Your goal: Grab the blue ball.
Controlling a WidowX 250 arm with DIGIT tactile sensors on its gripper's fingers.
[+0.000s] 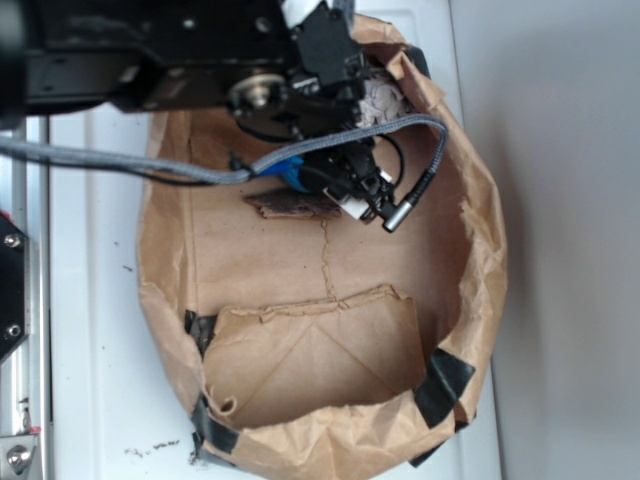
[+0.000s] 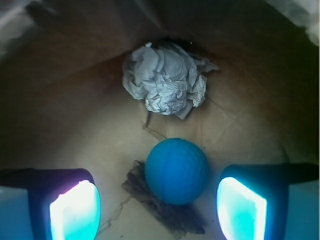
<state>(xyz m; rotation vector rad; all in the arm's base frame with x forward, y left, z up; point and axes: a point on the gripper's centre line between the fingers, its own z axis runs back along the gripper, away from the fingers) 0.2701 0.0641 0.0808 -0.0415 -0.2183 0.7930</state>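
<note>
In the wrist view two glowing blue-white finger pads (image 2: 75,210) are seen spread wide at the near left and near right, and nothing is gripped between them. The gripper (image 2: 157,210) is held over the small teal-blue round ball with a faint dimpled texture (image 2: 177,171), which sits between the pads but is touched by neither. The ball rests on a dark ragged scrap of torn cardboard (image 2: 165,210) on the floor of the brown paper bag (image 2: 60,115). Beyond the ball — well apart from it — a crumpled grey-white paper wad (image 2: 165,80) lies against the far wall. In the exterior view the black robot arm (image 1: 200,60) is reached down into the open tape-patched bag on a white surface (image 1: 90,300).
</note>
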